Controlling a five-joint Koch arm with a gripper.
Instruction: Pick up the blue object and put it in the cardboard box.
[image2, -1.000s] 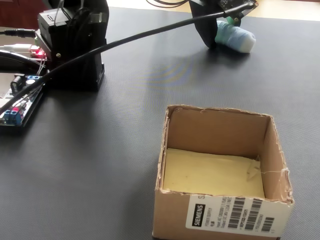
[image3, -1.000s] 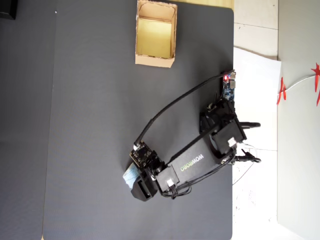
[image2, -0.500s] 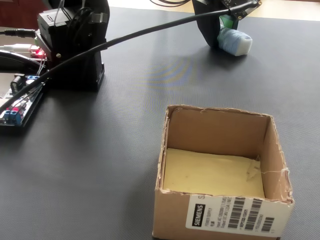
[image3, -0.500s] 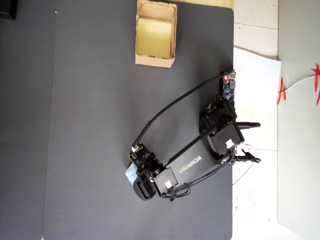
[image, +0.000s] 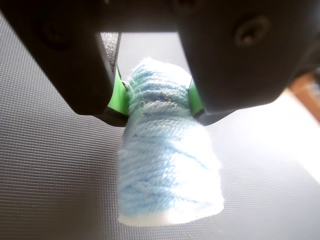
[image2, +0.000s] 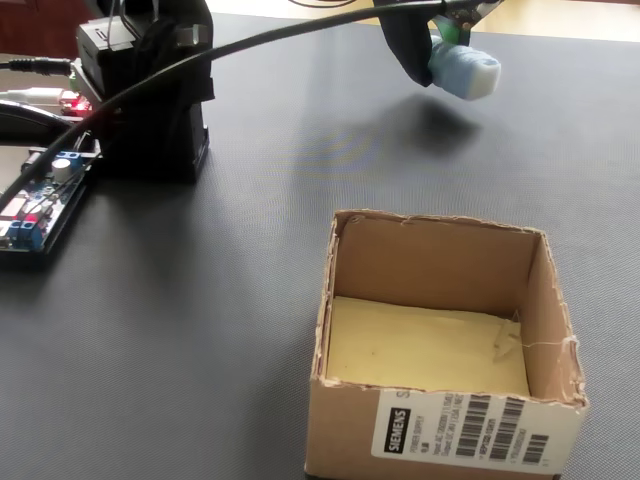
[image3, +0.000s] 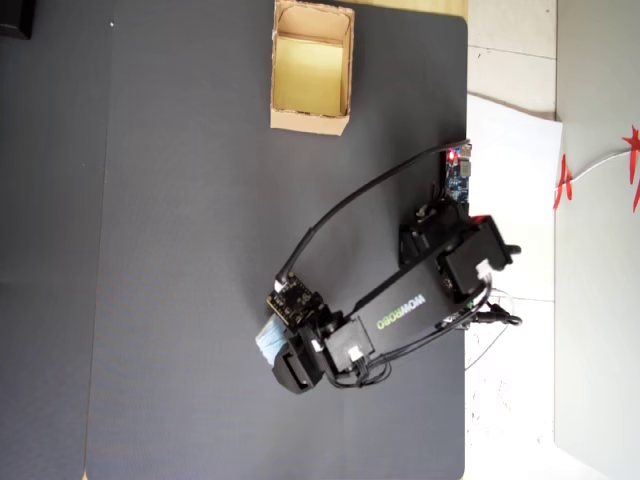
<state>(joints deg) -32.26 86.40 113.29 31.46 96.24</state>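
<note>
The gripper (image: 156, 100) is clamped on the blue object (image: 167, 175), its green-padded jaws pinching the yarn-wound bundle near one end; in the fixed view the bundle (image2: 462, 70) hangs clear above the dark mat (image2: 250, 250); the cardboard box (image3: 311, 122) sits empty near the mat's far edge in the overhead view, well apart from the arm (image3: 400, 310).

Pale blue object (image: 167, 170), tan cardboard box (image2: 440, 430), dark-grey mat (image3: 180, 250).

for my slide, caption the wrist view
Black gripper clamps a pale blue yarn-wrapped bundle above the dark textured mat.
</note>
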